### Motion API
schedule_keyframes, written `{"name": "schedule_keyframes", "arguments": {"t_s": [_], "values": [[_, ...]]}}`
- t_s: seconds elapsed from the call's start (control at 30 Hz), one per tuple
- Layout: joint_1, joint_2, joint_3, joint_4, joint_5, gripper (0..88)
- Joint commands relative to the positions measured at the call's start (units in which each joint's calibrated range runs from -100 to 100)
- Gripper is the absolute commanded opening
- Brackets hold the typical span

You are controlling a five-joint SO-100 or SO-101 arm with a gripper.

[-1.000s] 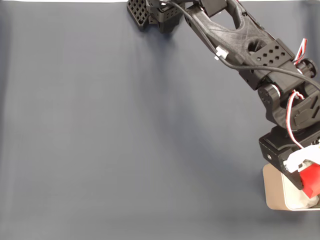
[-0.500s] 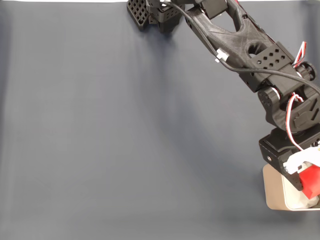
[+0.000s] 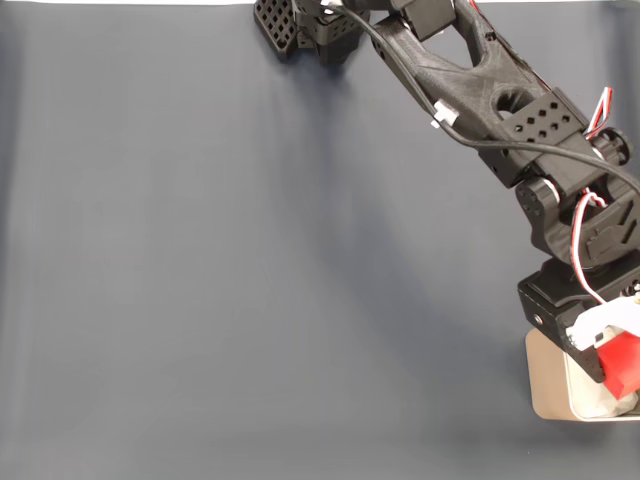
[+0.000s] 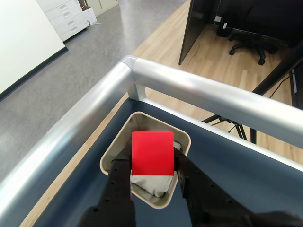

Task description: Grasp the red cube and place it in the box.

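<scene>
**One cube held over the box, release not yet made**

One red cube [image 4: 151, 152] sits clamped between the two dark fingers [image 4: 119, 182] of the gripper [image 4: 152, 172], directly above the opening of the box [image 4: 117, 150]. In the wrist view the cube's top face covers much of the box's interior, and white wadding [image 4: 150, 185] shows just below its lower edge. The cube looks to be above the rim rather than resting on the wadding, though the frames do not settle how high it hangs.

From the fixed view the same grip reads from the side: the cube [image 3: 622, 360] pokes out beneath a white part of the gripper [image 3: 612, 352], over the beige box [image 3: 546, 385], which lies at the right edge of the dark table cover [image 3: 250, 260] and is partly cut off by the frame. The arm [image 3: 500, 100] reaches from the top of that view down toward this corner, folded steeply at the wrist — a posture that points the fingers downward into the container.

The jaws are closed on the cube, pressing its two opposite side faces, which keeps it square and level. That alignment seems deliberate: centred over the opening, the cube should drop onto the wadding rather than catch a thin wall. Beyond the box, the wrist view shows a metal rail [image 4: 203, 90] bordering the table — the box sits close to this corner, so little margin remains on that side.
</scene>
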Motion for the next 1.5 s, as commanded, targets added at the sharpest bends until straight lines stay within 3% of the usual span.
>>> {"name": "schedule_keyframes", "arguments": {"t_s": [0.0, 0.1, 0.23, 1.47], "values": [[-0.4, -1.0, -2.8, -0.7, -0.1, 24.2], [-0.4, -1.0, -3.0, -0.6, -0.7, 40.8], [-0.4, -1.0, -3.0, -0.7, -0.6, 45.6], [-0.9, -1.6, -2.7, -1.9, -0.6, 46.0]]}}
